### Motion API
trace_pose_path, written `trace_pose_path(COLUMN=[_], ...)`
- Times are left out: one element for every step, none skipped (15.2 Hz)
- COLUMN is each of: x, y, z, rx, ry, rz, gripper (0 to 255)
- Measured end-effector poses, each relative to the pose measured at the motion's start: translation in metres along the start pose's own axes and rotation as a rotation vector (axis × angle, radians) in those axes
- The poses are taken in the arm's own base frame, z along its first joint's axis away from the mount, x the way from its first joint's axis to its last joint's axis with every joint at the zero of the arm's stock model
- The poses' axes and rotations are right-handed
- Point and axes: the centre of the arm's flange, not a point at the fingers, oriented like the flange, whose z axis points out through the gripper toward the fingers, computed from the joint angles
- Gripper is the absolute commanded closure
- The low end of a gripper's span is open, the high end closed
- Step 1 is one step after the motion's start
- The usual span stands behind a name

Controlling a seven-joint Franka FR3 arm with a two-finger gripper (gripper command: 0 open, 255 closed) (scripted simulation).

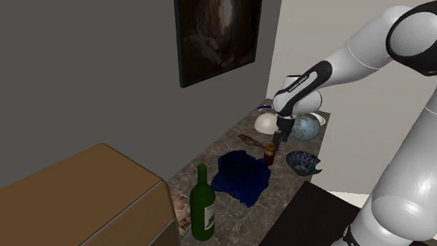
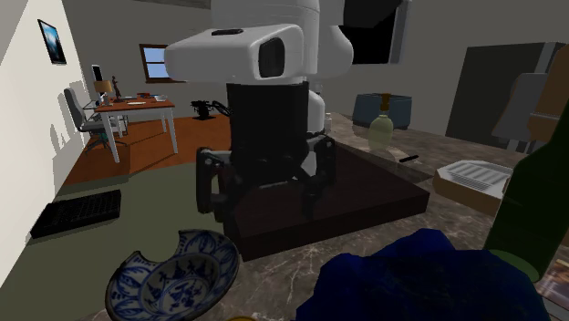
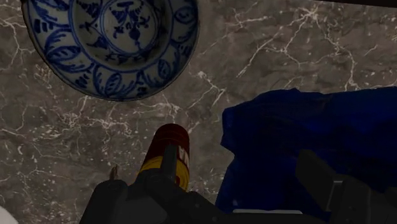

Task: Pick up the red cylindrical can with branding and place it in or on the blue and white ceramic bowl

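A grey wall (image 1: 70, 64) backs the veined marble counter (image 3: 273, 57) I work over. On it lies a crumpled blue cloth (image 3: 305, 133), with the blue-and-white bowl (image 3: 111, 44) near it. Between them the red can (image 3: 172, 141) stands upright, its long axis pointing up at my gripper (image 3: 219, 181) just above. My fingers stand apart above the can, which sits off-centre under the left one, untouched I judge.
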Motion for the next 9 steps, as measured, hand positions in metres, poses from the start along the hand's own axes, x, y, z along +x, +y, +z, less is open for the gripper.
trace_pose_path(x=[0.006, 0.012, 0.015, 0.021, 0.028, 0.033, 0.037, 0.04, 0.04], y=[0.01, 0.019, 0.027, 0.037, 0.043, 0.052, 0.057, 0.058, 0.061], z=[0.007, 0.018, 0.027, 0.032, 0.037, 0.046, 0.054, 0.06, 0.066], rx=[-0.001, -0.002, -0.002, -0.003, -0.004, -0.005, -0.005, -0.005, -0.005], ry=[0.005, 0.011, 0.016, 0.022, 0.028, 0.034, 0.037, 0.039, 0.04], rz=[-0.004, -0.009, -0.014, -0.018, -0.023, -0.027, -0.031, -0.032, -0.034], gripper=[0, 0, 0, 0, 0, 0, 0, 0, 0])
